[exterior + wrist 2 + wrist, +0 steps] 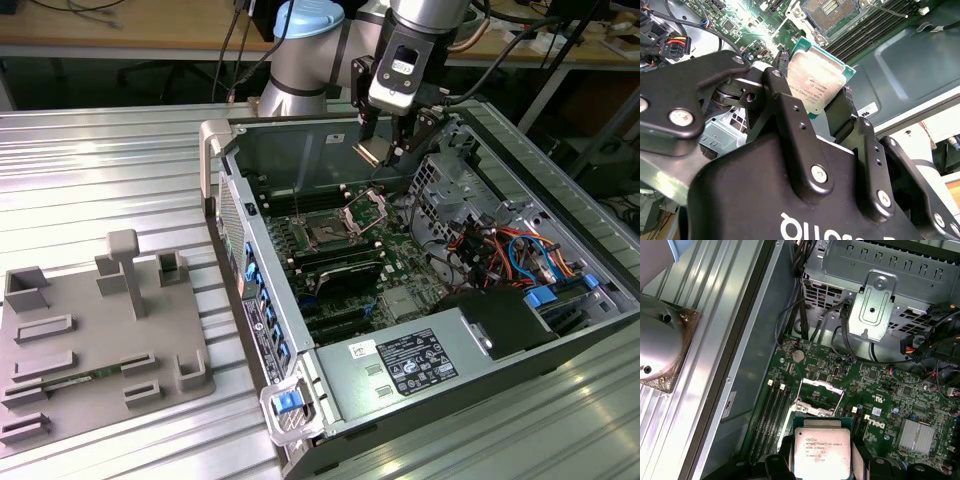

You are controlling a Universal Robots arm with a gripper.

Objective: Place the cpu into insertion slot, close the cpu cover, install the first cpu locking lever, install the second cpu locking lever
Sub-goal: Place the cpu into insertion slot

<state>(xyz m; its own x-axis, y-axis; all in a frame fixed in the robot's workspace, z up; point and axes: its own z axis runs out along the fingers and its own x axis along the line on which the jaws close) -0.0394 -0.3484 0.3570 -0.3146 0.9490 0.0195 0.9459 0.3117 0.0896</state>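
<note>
Black fingers point(790, 112) clamp the cpu point(815, 82) by two edges; beneath them, the cpu cover point(816, 396) stands open beside the bare insertion slot point(327, 232).

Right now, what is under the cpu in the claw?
The green motherboard, with the cpu cover raised and the insertion slot bare in the second wrist view. The cpu hides its own underside and the board beneath.

Looks like a robotics lab or workshop. Holds an open computer case point(255, 300) on a ribbed metal table point(100, 170), with a robot arm point(300, 60) above the case, a grey moulded tray point(90, 340) beside the case, and wooden workbenches point(120, 42) trailing cables point(238, 45) behind the case.
</note>
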